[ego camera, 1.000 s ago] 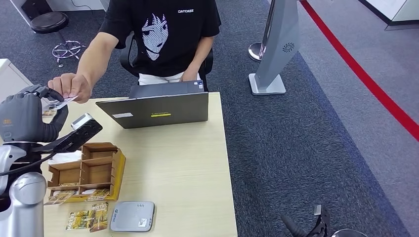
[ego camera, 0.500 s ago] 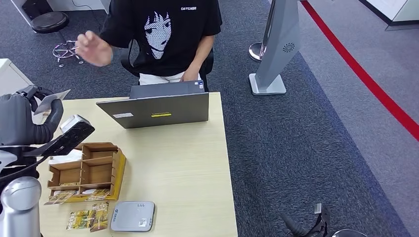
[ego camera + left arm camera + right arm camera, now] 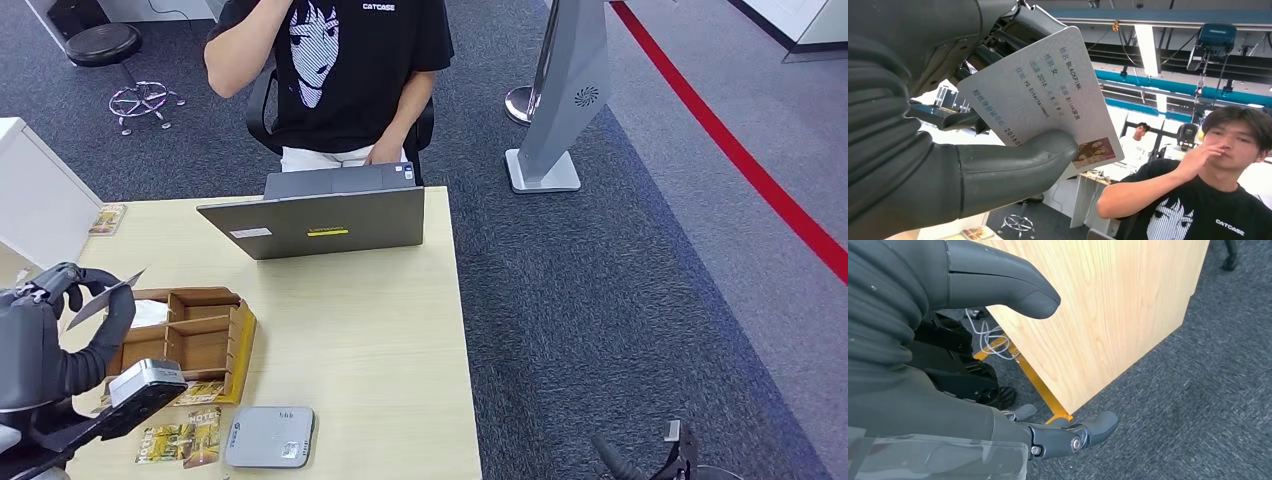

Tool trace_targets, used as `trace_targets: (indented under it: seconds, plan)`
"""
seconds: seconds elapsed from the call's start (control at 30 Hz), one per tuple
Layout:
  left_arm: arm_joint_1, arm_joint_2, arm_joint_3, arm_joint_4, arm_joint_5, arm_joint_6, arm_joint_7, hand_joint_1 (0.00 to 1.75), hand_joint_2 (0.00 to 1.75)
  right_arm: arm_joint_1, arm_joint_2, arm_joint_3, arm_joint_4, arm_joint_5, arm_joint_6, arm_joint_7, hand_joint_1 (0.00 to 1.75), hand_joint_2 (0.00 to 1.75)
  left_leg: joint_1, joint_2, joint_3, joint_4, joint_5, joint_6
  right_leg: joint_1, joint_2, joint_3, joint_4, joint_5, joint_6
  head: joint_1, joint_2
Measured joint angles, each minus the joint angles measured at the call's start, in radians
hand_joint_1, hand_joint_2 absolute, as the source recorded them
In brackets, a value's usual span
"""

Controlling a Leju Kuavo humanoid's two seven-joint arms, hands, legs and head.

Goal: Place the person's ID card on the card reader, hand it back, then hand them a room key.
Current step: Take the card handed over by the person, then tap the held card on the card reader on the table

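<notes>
The left hand (image 3: 45,335) is pinching the ID card (image 3: 103,297) between its thumb and darker fingers, holding it tilted above the table (image 3: 370,330), over the nine o'clock edge; in the left wrist view the thumb (image 3: 1013,167) is pressing on the card's printed face (image 3: 1048,90), near the small photo at its corner. The card reader (image 3: 268,437), a flat grey box, is lying at the table's six o'clock edge, at about five o'clock from the hand and well apart from the card. A wooden organizer (image 3: 190,340) is sitting just beside the hand at three o'clock. The person (image 3: 340,70) is sitting at twelve o'clock behind an open laptop (image 3: 320,222), one hand raised to the face. The right hand (image 3: 998,365) is hanging beside the table's wooden side, holding nothing, thumb and fingers spread wide apart above the carpet.
</notes>
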Motion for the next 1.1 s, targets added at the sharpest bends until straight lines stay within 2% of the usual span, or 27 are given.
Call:
trace_targets:
  seconds: [0.17, 0.3, 0.5, 0.63, 0.9, 1.1]
  plan:
    - [0.042, 0.004, 0.000, -0.019, -0.002, 0.004, -0.013, 1.75, 1.75, 0.003, 0.001, -0.015, -0.010, 0.000, 0.006, 0.001, 0.00, 1.75, 0.000, 0.000, 0.001, 0.000, 0.000, 0.000, 0.000, 0.000, 0.001, 0.000, 0.000, 0.000, 0.000, 0.000]
    - [0.143, 0.003, -0.001, -0.012, -0.023, 0.023, -0.032, 1.75, 1.75, 0.007, 0.003, -0.040, -0.021, 0.002, 0.019, 0.007, 0.00, 1.75, 0.000, 0.001, 0.001, 0.000, 0.000, 0.000, 0.000, 0.002, 0.000, 0.000, 0.000, 0.000, 0.000, 0.000]
    - [0.246, 0.002, -0.019, 0.112, -0.062, 0.033, -0.009, 1.75, 1.75, 0.012, 0.006, -0.072, -0.038, 0.012, 0.036, 0.023, 0.00, 1.75, 0.000, 0.001, 0.000, 0.000, -0.001, 0.000, 0.000, 0.001, 0.000, 0.000, -0.001, 0.001, 0.000, 0.000]
    - [0.267, 0.003, -0.045, 0.192, -0.076, 0.039, 0.009, 1.75, 1.75, 0.013, 0.007, -0.084, -0.039, 0.029, 0.047, 0.026, 0.00, 1.75, 0.000, 0.001, 0.000, 0.000, -0.001, 0.000, 0.000, 0.001, 0.000, 0.000, -0.001, 0.001, 0.000, 0.000]
    - [0.270, 0.005, -0.059, 0.217, -0.078, 0.043, 0.018, 1.75, 1.75, 0.013, 0.007, -0.087, -0.039, 0.034, 0.050, 0.026, 0.00, 1.75, 0.000, 0.001, 0.000, 0.000, -0.001, 0.000, 0.000, 0.001, 0.000, 0.000, -0.001, 0.001, 0.000, 0.000]
    - [0.272, 0.045, -0.193, 0.378, -0.073, 0.074, 0.052, 1.75, 1.75, 0.014, 0.008, -0.107, -0.039, 0.054, 0.079, 0.033, 0.00, 1.75, 0.000, 0.000, 0.000, 0.000, -0.001, 0.000, 0.000, 0.000, 0.000, 0.000, -0.001, 0.001, 0.000, 0.000]
